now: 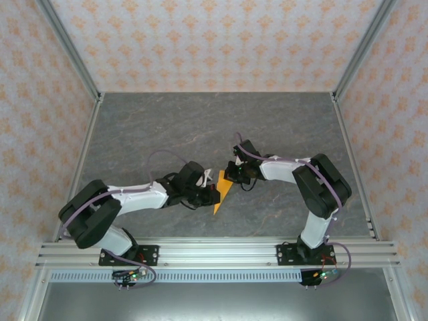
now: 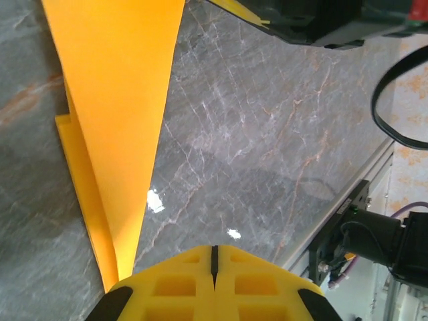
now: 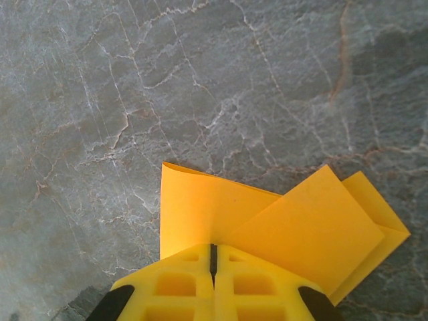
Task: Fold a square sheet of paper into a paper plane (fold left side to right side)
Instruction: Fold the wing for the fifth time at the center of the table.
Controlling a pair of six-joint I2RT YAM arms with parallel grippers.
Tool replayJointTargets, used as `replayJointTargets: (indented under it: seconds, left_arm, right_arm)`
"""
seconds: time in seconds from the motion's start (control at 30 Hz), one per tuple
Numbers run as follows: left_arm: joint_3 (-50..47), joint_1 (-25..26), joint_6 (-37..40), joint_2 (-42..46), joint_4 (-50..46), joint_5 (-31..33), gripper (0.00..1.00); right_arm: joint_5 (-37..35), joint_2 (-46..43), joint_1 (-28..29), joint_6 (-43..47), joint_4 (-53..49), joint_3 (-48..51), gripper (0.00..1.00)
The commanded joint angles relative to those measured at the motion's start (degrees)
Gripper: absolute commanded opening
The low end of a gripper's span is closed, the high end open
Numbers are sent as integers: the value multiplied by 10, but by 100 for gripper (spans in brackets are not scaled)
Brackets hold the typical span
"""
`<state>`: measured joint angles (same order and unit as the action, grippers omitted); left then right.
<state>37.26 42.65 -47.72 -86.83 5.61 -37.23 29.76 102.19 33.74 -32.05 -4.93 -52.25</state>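
The orange paper (image 1: 223,190) lies mid-table as a narrow, creased wedge with its point toward the near edge. My left gripper (image 1: 214,196) is shut just to its left. In the left wrist view the paper (image 2: 120,100) runs past the left side of the shut yellow fingers (image 2: 214,251), with nothing in them. My right gripper (image 1: 232,175) sits at the paper's far end. In the right wrist view the paper's overlapping flaps (image 3: 267,227) run in under the shut fingers (image 3: 212,247) and meet at the slit between them. The left flap stands slightly raised.
A grey marble-look tabletop (image 1: 167,127) is bounded by an aluminium rail (image 1: 214,251) at the near edge and frame posts at both sides. The right arm's black wrist housing (image 2: 321,20) hangs close above the paper's far end. An arm base (image 2: 374,234) sits by the rail.
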Motion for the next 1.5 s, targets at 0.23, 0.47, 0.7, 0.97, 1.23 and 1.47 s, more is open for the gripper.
replayJointTargets:
  seconds: [0.23, 0.47, 0.7, 0.97, 1.23, 1.47]
  left_arm:
    - [74, -6, 53, -106, -18, -11, 0]
    - [33, -7, 45, -114, 0, 1, 0]
    - [-9, -1, 53, -92, -15, -10, 0]
    - [-70, 8, 42, -34, -26, -7, 0]
    - [-105, 16, 32, 24, -35, 3, 0]
    - [-64, 12, 61, 145, -138, 81, 0]
  right_arm:
    - [-52, 37, -2, 13, -53, 12, 5]
    - [-57, 39, -2, 14, -59, 11, 5]
    - [-67, 38, -2, 20, -77, 4, 5]
    - [-73, 39, -2, 22, -86, 1, 5]
    - [-58, 30, -1, 25, -71, -4, 5]
    - [-72, -31, -2, 53, -115, -63, 16]
